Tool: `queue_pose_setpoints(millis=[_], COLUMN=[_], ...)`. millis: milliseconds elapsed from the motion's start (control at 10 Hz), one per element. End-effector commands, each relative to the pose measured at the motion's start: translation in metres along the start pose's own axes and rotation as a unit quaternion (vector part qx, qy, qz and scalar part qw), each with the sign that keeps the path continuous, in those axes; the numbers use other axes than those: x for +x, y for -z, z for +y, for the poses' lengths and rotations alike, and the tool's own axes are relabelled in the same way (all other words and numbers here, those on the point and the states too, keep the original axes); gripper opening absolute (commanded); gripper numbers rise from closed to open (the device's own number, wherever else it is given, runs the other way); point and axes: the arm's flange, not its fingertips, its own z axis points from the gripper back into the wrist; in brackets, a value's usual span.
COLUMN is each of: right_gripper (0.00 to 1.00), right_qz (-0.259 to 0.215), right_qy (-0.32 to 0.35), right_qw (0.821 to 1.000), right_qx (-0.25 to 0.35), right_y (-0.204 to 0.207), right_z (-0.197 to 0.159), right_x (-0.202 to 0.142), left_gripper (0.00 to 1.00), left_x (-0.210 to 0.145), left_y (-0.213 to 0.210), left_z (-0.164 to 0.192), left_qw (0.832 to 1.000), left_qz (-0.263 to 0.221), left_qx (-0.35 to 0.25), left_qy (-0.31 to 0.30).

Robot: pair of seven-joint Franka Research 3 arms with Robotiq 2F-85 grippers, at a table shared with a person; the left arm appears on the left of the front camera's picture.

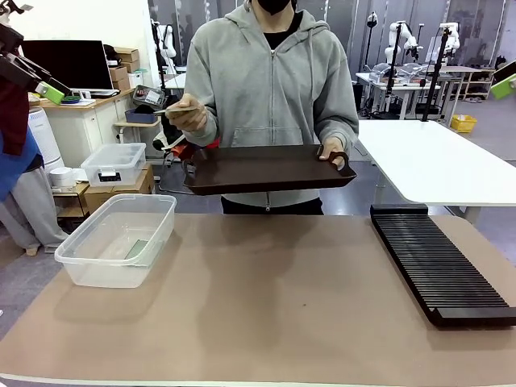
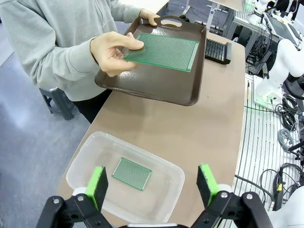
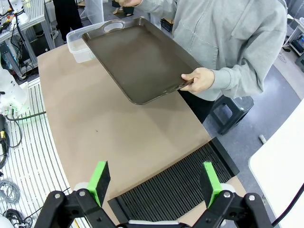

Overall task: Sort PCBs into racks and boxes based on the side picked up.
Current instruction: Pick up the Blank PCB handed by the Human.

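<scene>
PCB (image 2: 131, 173) flat in tub (image 2: 78, 156); second PCB (image 2: 161, 51) lifted off tray (image 2: 156, 85) by person's hand (image 2: 111, 52), likely for handover; left gripper (image 2: 152, 184) above tub, right gripper (image 3: 154, 183) above rack (image 3: 185, 185), fingers wide, empty.

To your left, the box (image 1: 113, 274) sits on the counter (image 1: 266, 306) with one PCB (image 2: 131, 173) lying flat in it. To your right, the rack (image 1: 439, 270) lies along the counter's edge. At the far side a person holds a tray (image 1: 266, 171) above the counter, and their hand (image 2: 111, 52) holds a second PCB (image 2: 164, 51) over the tray's left end.
</scene>
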Motion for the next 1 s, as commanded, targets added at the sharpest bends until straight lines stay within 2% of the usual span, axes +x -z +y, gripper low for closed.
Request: queue_pose_setpoints(millis=[0, 900], right_gripper=[1.00, 1.00], right_qz=[-0.005, -0.005], right_qy=[-0.004, -0.004], right_qw=[1.000, 1.000], right_qx=[0.008, 0.008], right_y=[0.0016, 0.0016], right_z=[0.0010, 0.0010], right_x=[-0.0001, -0.0001], left_gripper=[1.00, 1.00], left_x=[-0.0005, -0.0005], left_y=[0.0001, 0.0001], left_z=[-0.0005, -0.0005], left_qw=[1.000, 1.000], left_qz=[0.007, 0.007], left_qx=[-0.002, -0.002], left_qy=[0.002, 0.002])
